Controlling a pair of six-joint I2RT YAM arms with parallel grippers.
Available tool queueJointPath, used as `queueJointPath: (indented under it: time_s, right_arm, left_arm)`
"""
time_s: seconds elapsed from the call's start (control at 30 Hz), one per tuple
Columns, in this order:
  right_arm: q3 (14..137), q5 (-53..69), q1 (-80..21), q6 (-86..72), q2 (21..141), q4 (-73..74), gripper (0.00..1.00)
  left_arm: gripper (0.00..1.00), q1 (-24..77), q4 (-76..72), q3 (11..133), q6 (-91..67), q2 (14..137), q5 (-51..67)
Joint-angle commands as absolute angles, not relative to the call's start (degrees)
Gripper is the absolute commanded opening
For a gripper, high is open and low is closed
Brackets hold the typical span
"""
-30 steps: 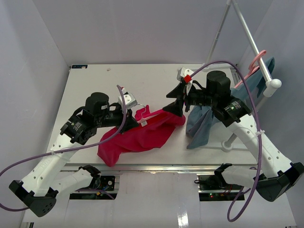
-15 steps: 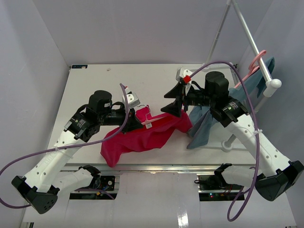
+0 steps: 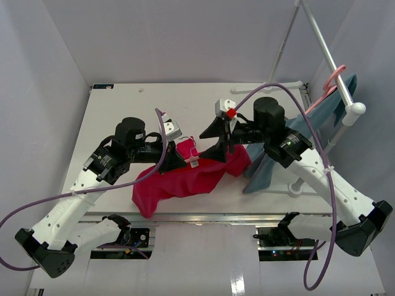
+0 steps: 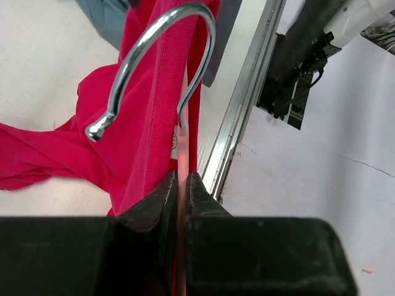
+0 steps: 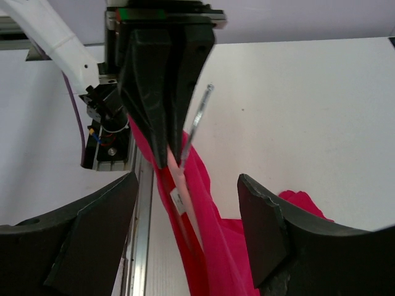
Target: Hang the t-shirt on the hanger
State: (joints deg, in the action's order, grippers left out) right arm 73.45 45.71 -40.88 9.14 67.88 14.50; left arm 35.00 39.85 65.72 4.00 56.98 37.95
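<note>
The right arm has swung in toward the middle over the last second, and its right gripper [image 3: 214,142] now hangs with jaws spread wide, holding nothing, just by the hanger's hook. A second ago it sat a little further right, at the right end of the cloth. The left gripper [image 3: 184,159] slid a little to the right early on and has hardly shifted since. It is clamped tight on the thin pink stem of the hanger [image 4: 182,157], just under the metal hook. From the left wrist, the shirt's ribbed collar runs up right beside that hook, so the neck looks threaded or close to it. Most of the red cloth lies bunched on the counter [image 3: 123,111] below and left of the grippers. To me the open gripper is lining up to take the hanger by its hook from the left gripper
</note>
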Motion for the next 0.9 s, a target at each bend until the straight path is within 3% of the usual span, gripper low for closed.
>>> queueJointPath:
  time_s: [0.0,0.3,0.57,0.77,0.87]
  right_arm:
    - [76.8,42.73,-46.32,10.04,69.59,11.93,0.72]
    - [78.15,35.68,-47.89,9.84,74.36,9.07,0.69]
    - [76.44,36.99,-47.88,12.06,74.96,7.82,0.11]
    - [72.62,40.49,-47.9,15.8,71.14,5.99,0.08]
    - [72.07,40.52,-47.73,16.35,69.97,6.41,0.08]
  left_arm:
    - [0.0,34.92,36.83,64.76,3.69,56.44,40.34]
    - [0.0,34.89,36.12,63.02,4.21,55.72,40.96]
    - [0.0,34.98,35.7,62.61,4.48,55.07,41.44]
    - [0.0,34.89,35.68,63.35,3.89,55.53,40.72]
    - [0.28,34.89,36.29,65.45,2.57,56.68,36.52]
